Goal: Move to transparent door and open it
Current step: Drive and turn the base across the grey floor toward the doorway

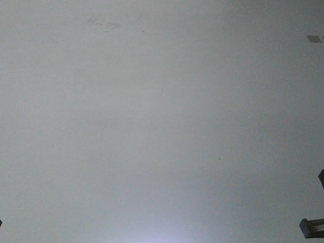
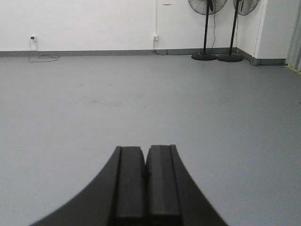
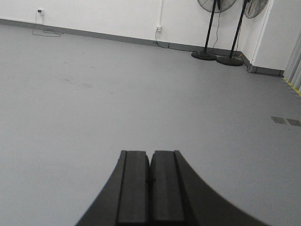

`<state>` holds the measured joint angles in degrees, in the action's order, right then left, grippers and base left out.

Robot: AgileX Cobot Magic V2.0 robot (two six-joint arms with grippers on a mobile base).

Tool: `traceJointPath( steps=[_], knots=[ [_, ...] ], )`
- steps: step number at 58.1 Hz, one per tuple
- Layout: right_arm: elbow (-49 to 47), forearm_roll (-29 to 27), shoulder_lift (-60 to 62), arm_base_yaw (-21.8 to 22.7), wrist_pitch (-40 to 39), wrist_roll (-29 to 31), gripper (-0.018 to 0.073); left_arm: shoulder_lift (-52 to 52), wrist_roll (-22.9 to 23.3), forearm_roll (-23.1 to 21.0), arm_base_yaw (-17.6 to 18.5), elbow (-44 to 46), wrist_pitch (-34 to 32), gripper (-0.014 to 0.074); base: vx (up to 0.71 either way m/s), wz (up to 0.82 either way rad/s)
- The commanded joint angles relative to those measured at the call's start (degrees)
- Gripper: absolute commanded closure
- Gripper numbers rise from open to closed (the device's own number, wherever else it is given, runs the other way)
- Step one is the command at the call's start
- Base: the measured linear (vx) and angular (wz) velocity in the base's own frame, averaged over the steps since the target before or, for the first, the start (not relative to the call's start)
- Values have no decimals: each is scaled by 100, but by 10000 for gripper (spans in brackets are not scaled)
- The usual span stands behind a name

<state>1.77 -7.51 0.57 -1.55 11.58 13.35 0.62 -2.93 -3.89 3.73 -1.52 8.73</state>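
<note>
Left gripper (image 2: 146, 161) and right gripper (image 3: 150, 162) (both pinched) face 2 fans (image 2: 200, 5)

The top edge crops both fans (image 2: 206, 28); the bottom edge cuts the left gripper (image 2: 146, 149) and right gripper (image 3: 150, 153); a dark part (image 1: 311, 227) at the front view's right edge is unidentifiable.

A grey floor (image 2: 70, 117) is shown; two fans (image 2: 204, 56) are stood on it by the far wall (image 2: 94, 23); a cable (image 2: 44, 58) is laid at left.
</note>
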Motion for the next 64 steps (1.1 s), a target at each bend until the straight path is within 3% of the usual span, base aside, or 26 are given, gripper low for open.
traceJointPath(
  steps=[1, 64],
  knots=[
    [76, 8, 81, 13, -458, 17, 559, 67, 47, -14, 21, -174, -488, 594, 0, 0],
    [76, 8, 81, 13, -472, 17, 559, 67, 47, -14, 21, -174, -488, 594, 0, 0]
  ],
)
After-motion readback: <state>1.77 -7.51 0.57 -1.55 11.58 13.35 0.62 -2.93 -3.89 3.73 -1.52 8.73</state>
